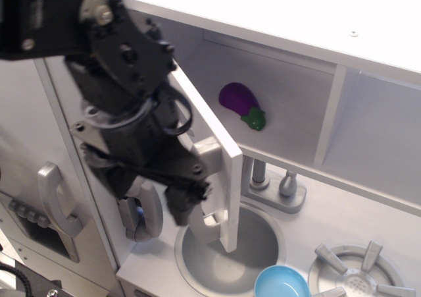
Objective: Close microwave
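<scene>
The microwave (276, 99) is a light grey compartment under the top shelf. Its door (212, 129) hangs open, swung out toward me, so I see its thin edge and its long handle (212, 185). A purple toy eggplant (241, 104) lies inside. My black gripper (181, 208) sits against the outer face of the door, right beside the handle's lower part. The arm covers most of the door's front, and the fingertips are too dark and overlapped to show how they stand.
A round sink (260, 247) with a grey faucet (273, 186) lies below the door. A blue bowl (281, 284) stands at the front edge and a stove burner (358, 270) at the right. A tall grey door with a curved silver handle (56, 201) stands at the left.
</scene>
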`<state>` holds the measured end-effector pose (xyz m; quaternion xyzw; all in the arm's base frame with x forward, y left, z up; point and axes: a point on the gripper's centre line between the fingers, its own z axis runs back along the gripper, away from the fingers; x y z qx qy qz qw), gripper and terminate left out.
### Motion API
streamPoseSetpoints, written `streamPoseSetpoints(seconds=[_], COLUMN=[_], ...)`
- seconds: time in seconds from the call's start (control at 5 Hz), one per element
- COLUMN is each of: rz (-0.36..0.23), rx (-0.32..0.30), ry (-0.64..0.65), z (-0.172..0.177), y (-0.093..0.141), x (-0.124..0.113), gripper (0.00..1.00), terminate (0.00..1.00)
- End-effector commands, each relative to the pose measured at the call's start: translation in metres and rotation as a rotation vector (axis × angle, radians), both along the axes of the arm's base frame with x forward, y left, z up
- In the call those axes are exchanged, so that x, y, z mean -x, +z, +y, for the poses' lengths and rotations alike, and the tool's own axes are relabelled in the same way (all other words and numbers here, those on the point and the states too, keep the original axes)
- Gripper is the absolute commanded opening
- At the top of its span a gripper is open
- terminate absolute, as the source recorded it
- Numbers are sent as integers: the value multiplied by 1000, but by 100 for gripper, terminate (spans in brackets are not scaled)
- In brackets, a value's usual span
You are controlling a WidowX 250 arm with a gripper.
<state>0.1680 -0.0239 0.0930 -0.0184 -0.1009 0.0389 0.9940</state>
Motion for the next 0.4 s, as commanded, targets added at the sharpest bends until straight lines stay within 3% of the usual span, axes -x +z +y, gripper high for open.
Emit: streamPoseSetpoints(seconds=[0.0,0.2], rz=[-62,-91], rx=[3,44], ry=[63,73], z=[-6,-13], y=[11,14], x=[-35,-47], gripper=[100,100], terminate=[0,0])
